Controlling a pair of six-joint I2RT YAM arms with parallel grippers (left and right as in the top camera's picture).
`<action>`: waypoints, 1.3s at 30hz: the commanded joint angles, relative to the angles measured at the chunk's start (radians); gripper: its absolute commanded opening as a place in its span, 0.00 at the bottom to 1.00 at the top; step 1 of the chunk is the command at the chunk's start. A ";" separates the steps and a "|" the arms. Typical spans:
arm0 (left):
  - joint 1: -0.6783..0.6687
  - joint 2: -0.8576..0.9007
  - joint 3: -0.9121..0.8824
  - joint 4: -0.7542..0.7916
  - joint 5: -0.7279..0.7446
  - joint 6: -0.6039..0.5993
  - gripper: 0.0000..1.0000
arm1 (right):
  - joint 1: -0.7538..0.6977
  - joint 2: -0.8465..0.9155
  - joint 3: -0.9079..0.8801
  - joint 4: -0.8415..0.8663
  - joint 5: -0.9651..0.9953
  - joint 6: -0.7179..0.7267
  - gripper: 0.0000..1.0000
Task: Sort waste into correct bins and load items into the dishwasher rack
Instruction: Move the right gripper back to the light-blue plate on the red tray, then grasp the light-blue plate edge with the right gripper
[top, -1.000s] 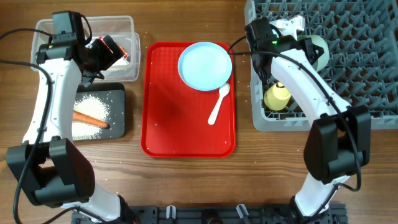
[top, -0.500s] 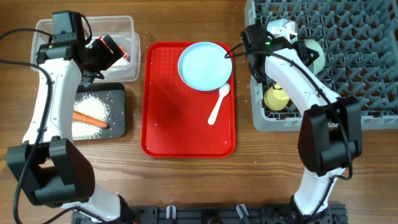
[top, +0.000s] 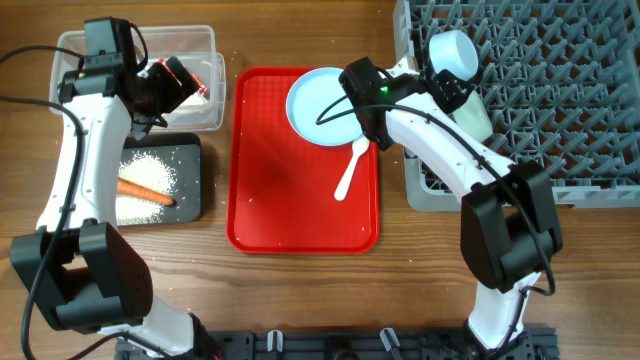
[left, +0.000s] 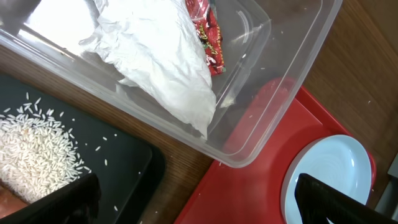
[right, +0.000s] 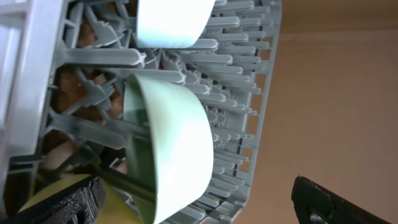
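Observation:
My left gripper (top: 180, 82) hangs open over the clear tub (top: 215, 112), which holds the crumpled napkin (left: 161, 62) and the red wrapper (left: 208, 31). Rice (top: 150, 168) and the carrot (top: 145, 190) lie in the black tray (top: 192, 150). The pale blue plate (top: 325, 110) and the white spoon (top: 350, 170) rest on the red tray (top: 290, 200). My right gripper (top: 448, 98) is open at the left edge of the grey rack (top: 560, 100). The pale green bowl (right: 168, 143) stands on edge among the pegs just in front of it, with the light blue bowl (right: 174, 22) beyond. A bit of the yellow cup (right: 56, 196) shows below.
The red tray lies between the two bins on the left and the rack on the right. Bare wooden table (top: 300, 300) runs along the front. Stray rice grains dot the wood near the tub. The right arm reaches across the plate's right rim.
The right gripper has opened and let go of a bowl in the rack. Its arm has swung left, so the wrist now hangs over the plate. The left arm has not moved.

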 joint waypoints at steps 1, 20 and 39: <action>0.002 -0.013 0.014 0.000 0.008 -0.009 1.00 | -0.004 0.006 0.010 0.000 -0.032 -0.006 1.00; 0.002 -0.013 0.014 0.000 0.008 -0.009 1.00 | 0.030 -0.037 0.206 0.393 -1.503 0.059 0.90; 0.002 -0.013 0.014 0.000 0.008 -0.009 1.00 | 0.005 0.204 0.206 0.208 -1.115 0.728 0.35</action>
